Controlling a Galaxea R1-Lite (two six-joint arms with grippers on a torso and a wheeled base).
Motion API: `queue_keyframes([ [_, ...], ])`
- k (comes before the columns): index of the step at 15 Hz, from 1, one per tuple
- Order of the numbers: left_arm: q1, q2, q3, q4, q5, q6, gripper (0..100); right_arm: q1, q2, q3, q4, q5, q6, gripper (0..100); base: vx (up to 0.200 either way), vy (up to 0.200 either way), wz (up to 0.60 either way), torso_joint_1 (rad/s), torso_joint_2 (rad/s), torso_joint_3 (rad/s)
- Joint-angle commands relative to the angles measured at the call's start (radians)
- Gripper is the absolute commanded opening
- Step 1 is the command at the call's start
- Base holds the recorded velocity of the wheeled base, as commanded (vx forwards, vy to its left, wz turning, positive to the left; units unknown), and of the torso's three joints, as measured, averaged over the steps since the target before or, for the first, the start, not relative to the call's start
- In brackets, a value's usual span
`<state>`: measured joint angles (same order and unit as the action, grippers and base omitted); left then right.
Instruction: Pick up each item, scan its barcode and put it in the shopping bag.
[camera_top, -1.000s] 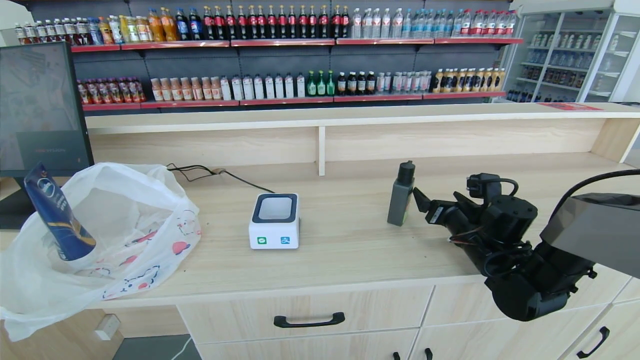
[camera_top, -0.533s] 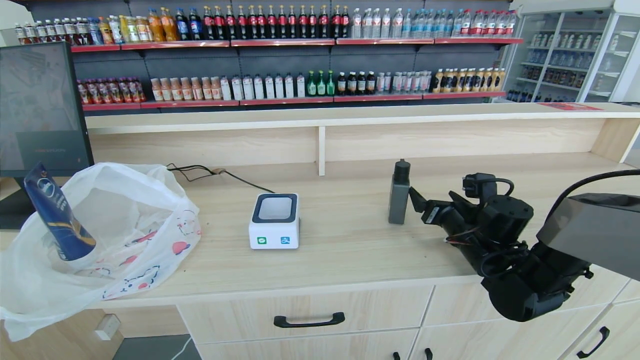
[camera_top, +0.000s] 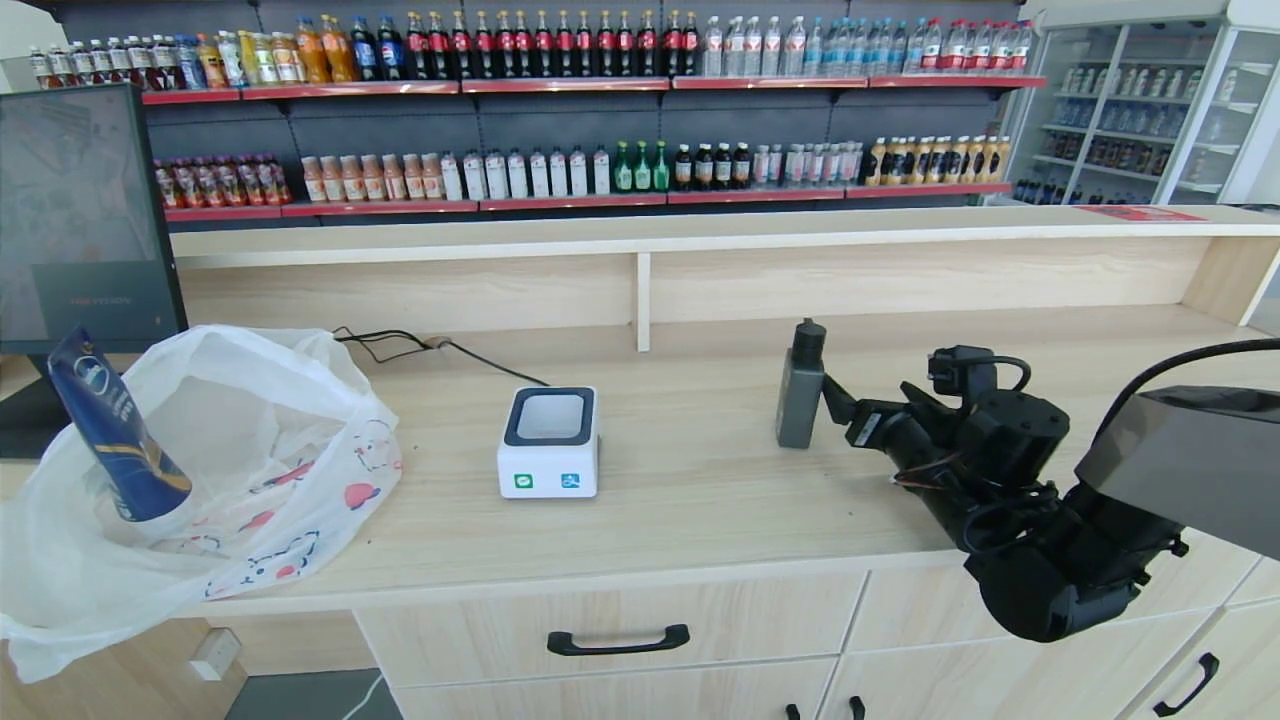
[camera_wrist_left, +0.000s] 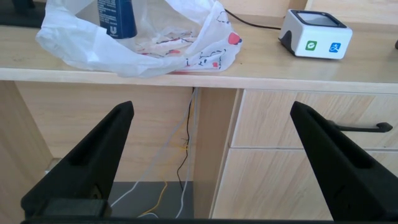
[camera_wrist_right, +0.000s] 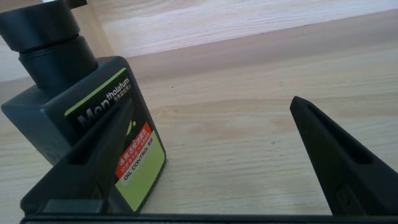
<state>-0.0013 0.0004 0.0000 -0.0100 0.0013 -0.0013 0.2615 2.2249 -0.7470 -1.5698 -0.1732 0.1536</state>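
Low before the cabinet front, the left gripper (camera_wrist_left: 211, 106) hung with its fingers spread wide and nothing between them. The shopping bag (camera_wrist_left: 186, 53) sat on the counter (camera_top: 700, 500) edge above and beyond it.

Over the counter's right part, the right gripper (camera_wrist_right: 211, 104) lay level, fingers also spread apart and gripping nothing. The grey bottle (camera_top: 798, 400) stood on the counter just past one finger. In the right wrist view it sat partly behind that finger and off to that side of the gap, not centred. Whether the finger touched it could not be told.

A second before, the bottle had leaned more toward the gripper. Now it stood close to upright with only a slight lean. Its foot was on about the same spot, and the arm had barely shifted.

The bottle had a squarish grey body and a round black cap. A yellow-green label with a red band showed on the face turned to the gripper.

Well to its left sat the white barcode scanner (camera_top: 548, 442), its dark window facing up. Farther left, the translucent bag slumped open with a blue tube (camera_top: 115, 430) tilted inside. A dark monitor (camera_top: 85, 210) stood behind the bag, and shelves of drinks (camera_top: 560, 60) lined the far wall.
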Motion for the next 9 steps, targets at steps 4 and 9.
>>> queue_keyframes([
  [4, 0.000, 0.000, 0.000, -0.001, 0.000, 0.000, 100, -0.021, -0.037, 0.075, -0.001, -0.002, -0.003, 100, 0.000, 0.000, 0.00, 0.000, 0.00, 0.000],
  [9, 0.001, 0.000, 0.000, 0.001, 0.000, 0.000, 100, 0.094, -0.231, 0.190, -0.001, -0.005, -0.032, 100, 0.000, 0.000, 0.00, 0.000, 0.00, 0.000],
])
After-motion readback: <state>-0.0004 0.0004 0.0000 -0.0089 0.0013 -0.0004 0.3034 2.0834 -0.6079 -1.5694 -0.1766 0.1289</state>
